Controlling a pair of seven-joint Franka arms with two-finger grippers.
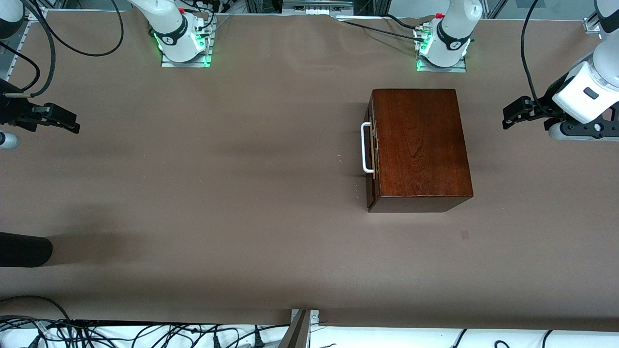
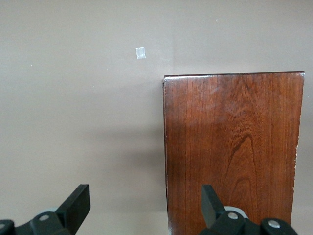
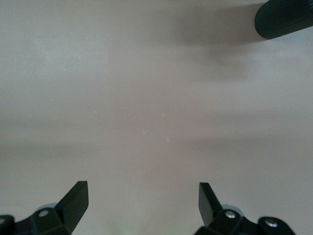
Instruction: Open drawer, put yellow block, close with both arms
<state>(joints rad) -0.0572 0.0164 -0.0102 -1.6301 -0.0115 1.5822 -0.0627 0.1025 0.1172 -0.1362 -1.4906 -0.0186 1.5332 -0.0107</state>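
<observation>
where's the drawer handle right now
In the front view, the white handle sits on the closed drawer front of the wooden box, toward the left arm's end of the table, on the box's side facing the right arm's end.

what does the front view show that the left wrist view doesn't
Only the front view shows the drawer shut, with its white handle facing the right arm's end, plus the right pincer over that end of the table and a black object at the table's edge. Both views show the left pincer open. Both show the wooden box and brown table. No yellow block in either.
</observation>
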